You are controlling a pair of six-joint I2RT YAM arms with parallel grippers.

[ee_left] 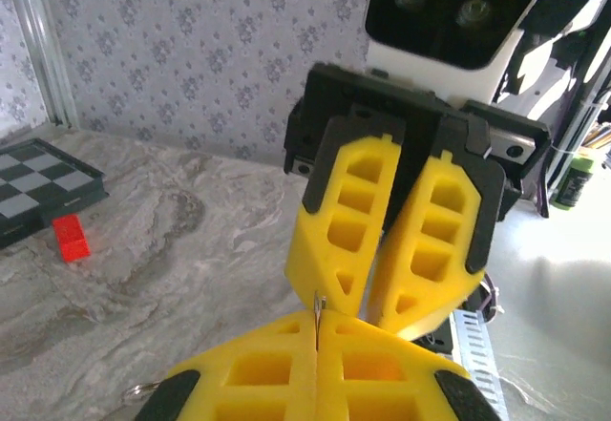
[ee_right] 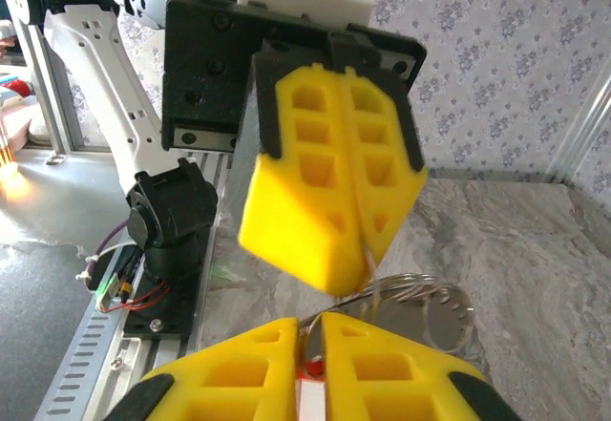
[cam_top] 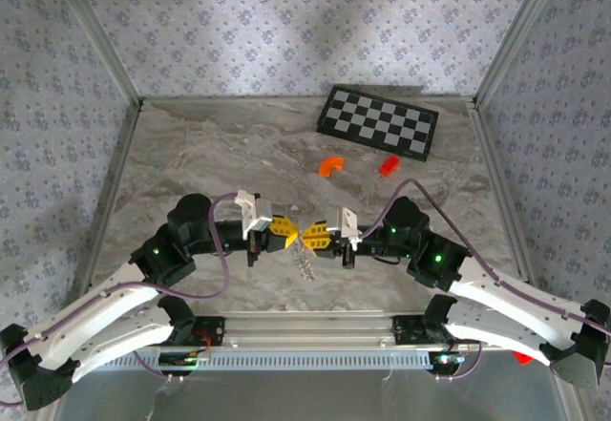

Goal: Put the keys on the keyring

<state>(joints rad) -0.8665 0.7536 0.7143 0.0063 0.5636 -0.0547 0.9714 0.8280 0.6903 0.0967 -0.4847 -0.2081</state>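
Observation:
My two grippers meet tip to tip over the near middle of the table. The left gripper (cam_top: 292,235) (ee_left: 317,324) is shut, and a thin silvery wire of the keyring (ee_left: 316,308) sticks up from between its pads. The right gripper (cam_top: 307,238) (ee_right: 312,324) faces it with its jaws a narrow slit apart. A red-headed key (ee_right: 307,370) and a metal strand sit in that slit. More silvery loops of the keyring (ee_right: 420,289) and a round metal tag (ee_right: 449,321) hang just past the tips. They dangle below both grippers as a small cluster (cam_top: 305,264).
A black-and-white checkered board (cam_top: 379,122) (ee_left: 38,187) lies at the back right. In front of it are an orange arc piece (cam_top: 330,164) and a red toy brick (cam_top: 389,165) (ee_left: 71,238). A metal rail (cam_top: 305,326) runs along the near edge between the arm bases.

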